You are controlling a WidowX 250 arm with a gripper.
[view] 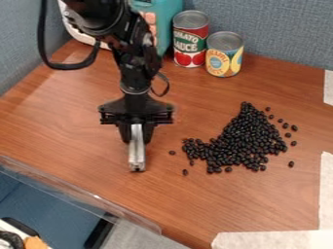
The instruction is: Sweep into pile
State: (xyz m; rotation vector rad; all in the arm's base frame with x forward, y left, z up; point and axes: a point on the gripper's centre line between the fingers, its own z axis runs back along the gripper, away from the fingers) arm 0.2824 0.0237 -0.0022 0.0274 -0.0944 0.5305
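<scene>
Silver bar (137, 158) in pincer (136, 140), near 1 black-bean pile (242, 143)

Black beans (242, 141); brown wood-grain table (84, 146); black claw (136, 141); speckled blue-grey partition (280, 29); red-white can (190, 41).

The red can (190, 44) has a yellow can (224, 57) on one side and a blue-green box (164, 19) on the other.
</scene>
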